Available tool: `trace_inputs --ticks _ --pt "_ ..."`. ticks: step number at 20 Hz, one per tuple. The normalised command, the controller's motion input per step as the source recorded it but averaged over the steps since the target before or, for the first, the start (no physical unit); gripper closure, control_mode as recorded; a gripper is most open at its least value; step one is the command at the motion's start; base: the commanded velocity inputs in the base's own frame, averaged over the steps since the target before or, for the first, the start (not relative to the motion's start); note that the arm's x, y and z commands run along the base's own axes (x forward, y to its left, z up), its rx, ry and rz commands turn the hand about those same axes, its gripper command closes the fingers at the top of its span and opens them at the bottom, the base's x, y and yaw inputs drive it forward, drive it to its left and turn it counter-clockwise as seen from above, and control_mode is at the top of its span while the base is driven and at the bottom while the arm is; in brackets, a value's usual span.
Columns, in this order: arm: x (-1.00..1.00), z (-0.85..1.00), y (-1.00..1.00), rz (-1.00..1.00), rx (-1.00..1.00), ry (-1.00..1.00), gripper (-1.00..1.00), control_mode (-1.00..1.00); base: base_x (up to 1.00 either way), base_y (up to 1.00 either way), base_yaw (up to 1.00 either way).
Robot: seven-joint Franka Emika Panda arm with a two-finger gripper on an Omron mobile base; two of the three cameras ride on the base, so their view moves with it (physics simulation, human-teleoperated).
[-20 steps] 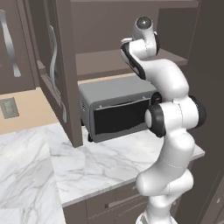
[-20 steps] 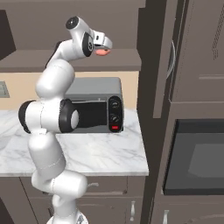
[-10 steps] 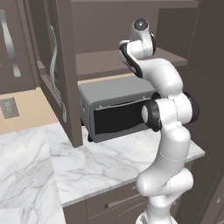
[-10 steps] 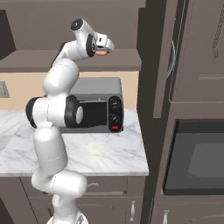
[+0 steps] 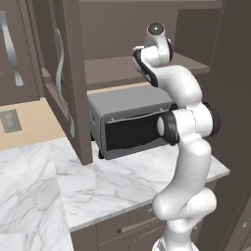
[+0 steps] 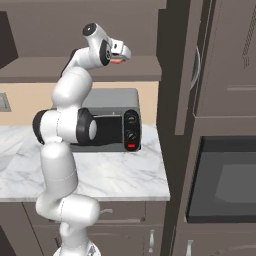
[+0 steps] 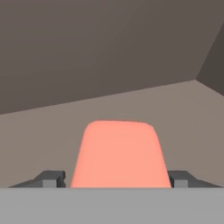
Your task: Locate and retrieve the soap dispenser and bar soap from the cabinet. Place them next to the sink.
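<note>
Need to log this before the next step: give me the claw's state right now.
Claw: open around the bar soap, which sits between its two finger tips, inside the cabinet above the shelf.

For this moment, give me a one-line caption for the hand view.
Gripper open around the bar soap, above the cabinet shelf.

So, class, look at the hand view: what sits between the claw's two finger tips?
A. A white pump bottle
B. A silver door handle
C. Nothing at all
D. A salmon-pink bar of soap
D. In the hand view the bar soap sits between the dark tips of the claw, with the brown inside of the cabinet behind it.
</note>
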Motion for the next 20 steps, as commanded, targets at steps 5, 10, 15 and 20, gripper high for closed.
trace_inputs --ticks 5,10,15,20 --pt "0.05 -0.05 0.0 0.0 0.01 -0.01 1.0 -1.0 0.0 0.0 0.0" --pt "0.0 0.0 0.15 -0.02 0.0 0.0 1.0 -1.0 0.0 0.0 0.0" --pt "-0.23 0.02 0.24 -0.07 0.0 0.0 1.0 -1.0 0.0 0.0 0.0" --pt "-0.44 0.03 0.17 -0.05 0.0 0.0 1.0 -1.0 0.0 0.0 0.0"
